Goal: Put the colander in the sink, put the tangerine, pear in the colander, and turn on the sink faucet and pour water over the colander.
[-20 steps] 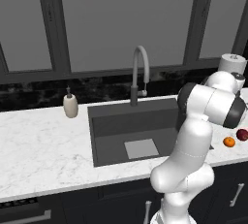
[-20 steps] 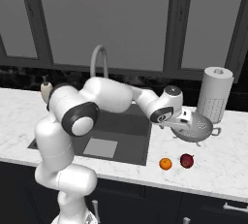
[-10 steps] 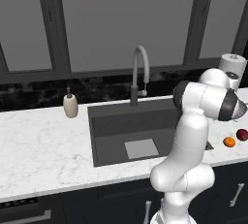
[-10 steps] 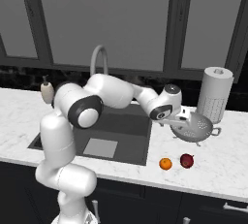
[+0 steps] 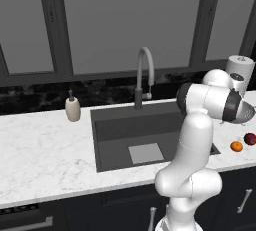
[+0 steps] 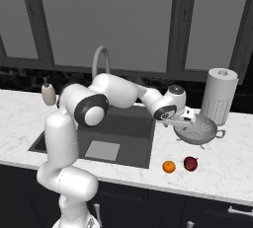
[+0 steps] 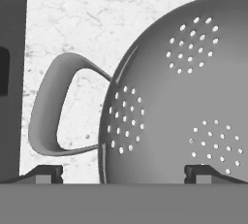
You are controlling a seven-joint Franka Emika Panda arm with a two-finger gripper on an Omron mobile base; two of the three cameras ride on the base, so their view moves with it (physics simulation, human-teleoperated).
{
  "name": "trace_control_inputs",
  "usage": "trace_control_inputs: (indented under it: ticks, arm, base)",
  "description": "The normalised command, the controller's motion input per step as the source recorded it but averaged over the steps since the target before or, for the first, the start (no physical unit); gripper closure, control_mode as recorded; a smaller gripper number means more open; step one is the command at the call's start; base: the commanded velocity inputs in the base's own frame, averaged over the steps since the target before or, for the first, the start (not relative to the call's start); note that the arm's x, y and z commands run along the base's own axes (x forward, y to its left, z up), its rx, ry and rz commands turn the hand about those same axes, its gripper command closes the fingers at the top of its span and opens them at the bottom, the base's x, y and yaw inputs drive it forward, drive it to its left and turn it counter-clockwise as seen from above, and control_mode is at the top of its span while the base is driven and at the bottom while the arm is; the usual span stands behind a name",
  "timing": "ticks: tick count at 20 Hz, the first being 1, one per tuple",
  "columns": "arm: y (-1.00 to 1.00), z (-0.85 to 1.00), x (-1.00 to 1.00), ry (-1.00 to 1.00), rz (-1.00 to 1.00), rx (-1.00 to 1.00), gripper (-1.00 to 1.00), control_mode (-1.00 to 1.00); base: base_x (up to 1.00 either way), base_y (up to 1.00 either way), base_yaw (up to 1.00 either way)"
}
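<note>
Hand (image 7: pixel 123 172) wide open astride colander (image 7: pixel 179 102) rim on counter (image 7: pixel 92 19)

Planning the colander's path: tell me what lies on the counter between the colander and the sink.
Bare marble: in the right base view nothing lies between the colander and the sink; the gripper hangs above that stretch. The tangerine and pear sit nearer the front edge.

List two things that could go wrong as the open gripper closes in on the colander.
1. The gripper stands open astride the colander's rim beside its loop handle; a thin curved wall may slip or tip when pinched.
2. The paper towel roll stands just behind, so lifting could knock it.
</note>
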Motion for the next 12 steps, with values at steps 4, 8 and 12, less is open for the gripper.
trace_control_inputs:
  ticks: [4,8,12]
  arm:
    - [0.0,-0.21,0.01,0.0,0.0,0.0,-1.0,-1.0]
    - [0.0,-0.27,0.0,0.0,0.0,0.0,-1.0,-1.0]
    - [0.0,-0.24,0.0,0.0,0.0,0.0,1.0,-1.0]
  base:
    - [0.0,0.0,0.0]
    - [0.0,0.0,0.0]
    - [0.0,0.0,0.0]
